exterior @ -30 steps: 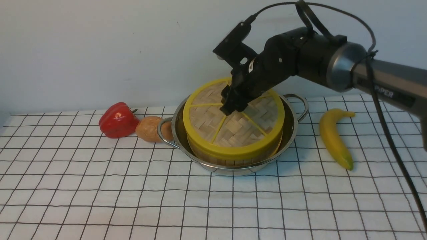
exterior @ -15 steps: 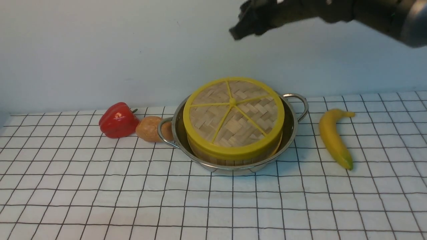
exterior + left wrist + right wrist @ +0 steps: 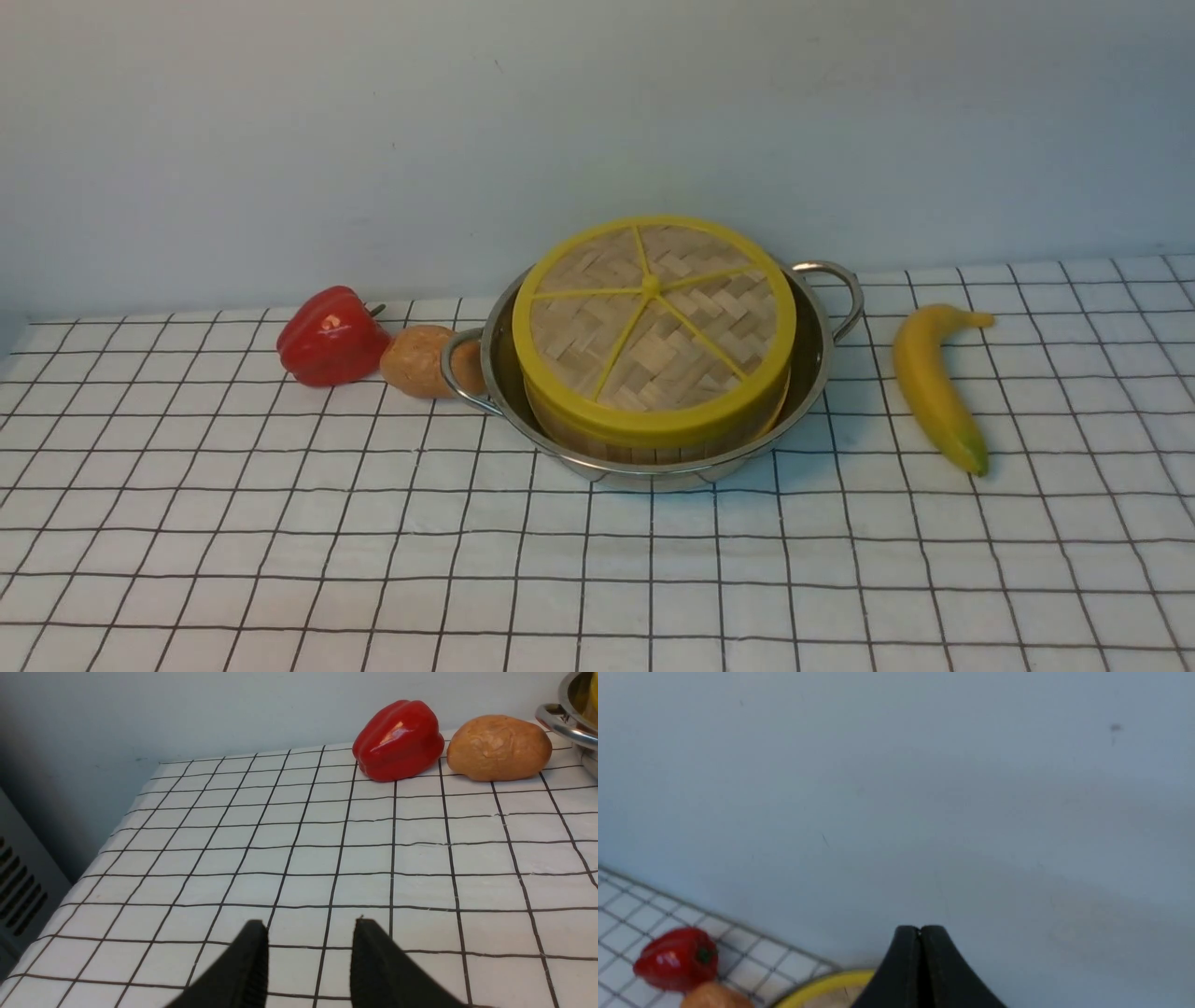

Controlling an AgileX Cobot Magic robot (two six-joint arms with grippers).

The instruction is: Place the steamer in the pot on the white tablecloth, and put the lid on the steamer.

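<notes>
The shiny steel pot (image 3: 812,369) stands on the white checked tablecloth (image 3: 597,560). The bamboo steamer (image 3: 653,450) sits inside it; only its lower wall shows. The woven lid (image 3: 653,322) with yellow rim and spokes lies flat on top of the steamer. Neither gripper shows in the front view. In the left wrist view my left gripper (image 3: 310,926) is open and empty, low over bare cloth, far from the pot's handle (image 3: 556,716). In the right wrist view my right gripper (image 3: 920,929) is shut and empty, high above the lid's rim (image 3: 822,985), facing the wall.
A red bell pepper (image 3: 329,338) and a brown potato (image 3: 417,360) lie left of the pot, the potato against its handle. A yellow banana (image 3: 934,385) lies to the right. The cloth's left edge (image 3: 100,840) drops off beside a grey wall.
My right arm let go of the lid's centre, rose up and away, and has left the front view. The lid stays flat on the steamer.
</notes>
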